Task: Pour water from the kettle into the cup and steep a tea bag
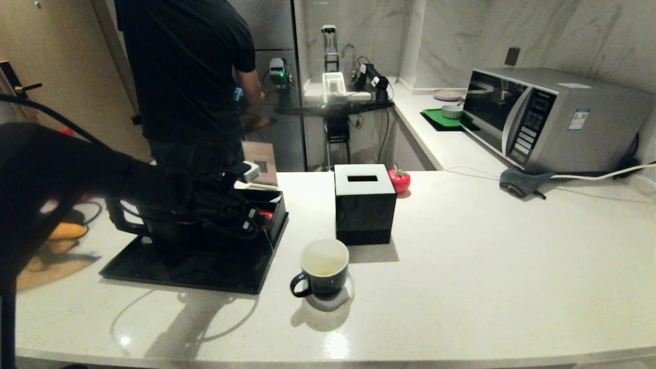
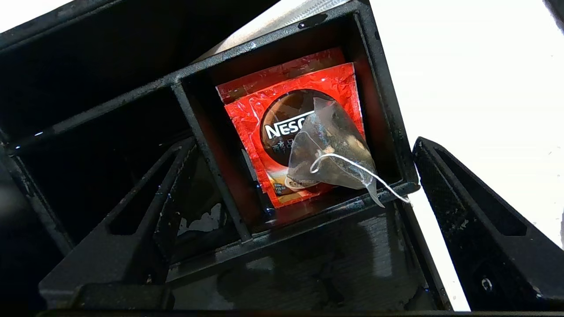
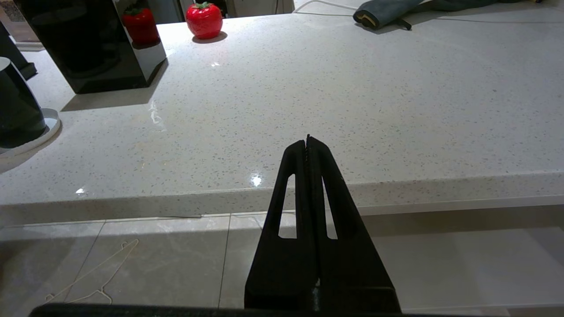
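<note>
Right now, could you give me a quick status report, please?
Left gripper open over tea bag, which lies on red packet. Right gripper shut, parked off counter. Cup unobstructed.

Translucent tea bag (image 2: 330, 154) on red packet (image 2: 282, 110), cup (image 1: 324, 266) upright, kettle (image 1: 164, 225) on tray (image 1: 205, 271)

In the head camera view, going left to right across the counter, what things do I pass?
Black tray under the left end effector → cup → black tissue box → red tomato-shaped ornament → grey cloth → microwave.
</note>
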